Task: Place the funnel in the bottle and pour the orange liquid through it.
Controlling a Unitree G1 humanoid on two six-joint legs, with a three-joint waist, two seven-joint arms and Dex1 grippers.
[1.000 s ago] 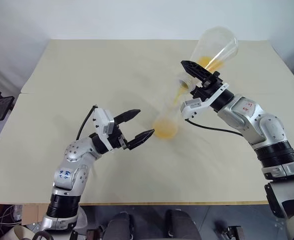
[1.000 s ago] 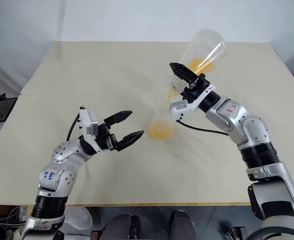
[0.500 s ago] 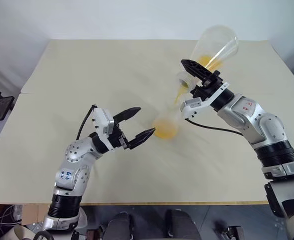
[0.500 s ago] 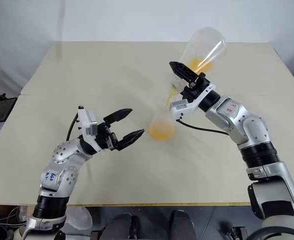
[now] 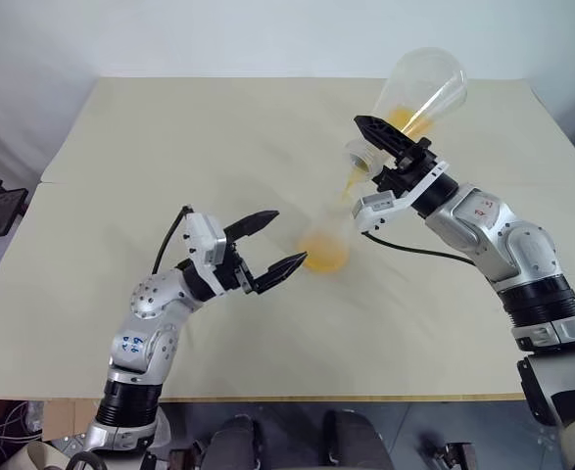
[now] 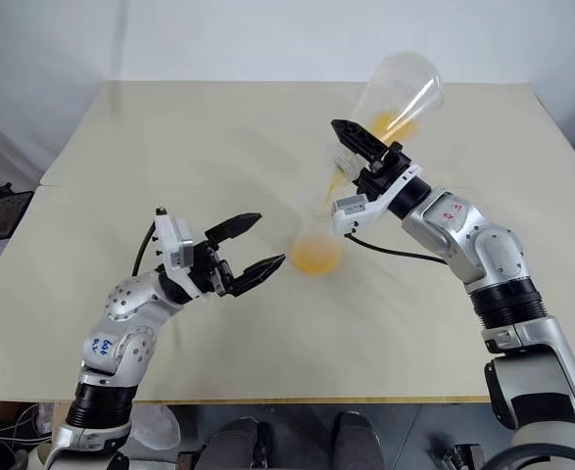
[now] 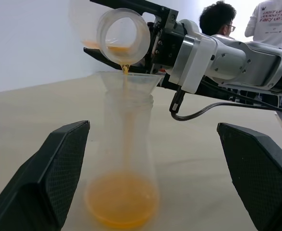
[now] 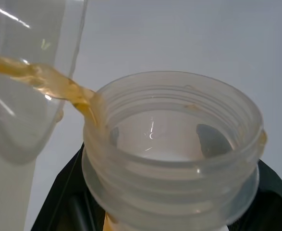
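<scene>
Little has moved since a second ago: both arms hold their places and the pour goes on, the orange pool in the bottle about as before.

Right fingers stay clamped on the neck of the flask, which is tipped mouth-down toward the middle of the frame, its wide base raised at the upper right. A patch of orange liquid lies inside the flask near the neck. From its threaded mouth a thin orange stream falls into the funnel.

Funnel sits upright in the neck of the bottle, its wide rim just under the flask's mouth, the two apart with only the stream between them. Bottle stands upright on the bench, near the centre of the frame, with a pool of orange liquid in its rounded base.

Left fingers are spread wide apart and hold nothing. They point toward the bottle from the lower left, one finger on each side of it in the left wrist view, neither touching the glass. In the eye views their tips stop just short of the bottle.

Behind the right arm, the left wrist view shows two people at the upper right.
</scene>
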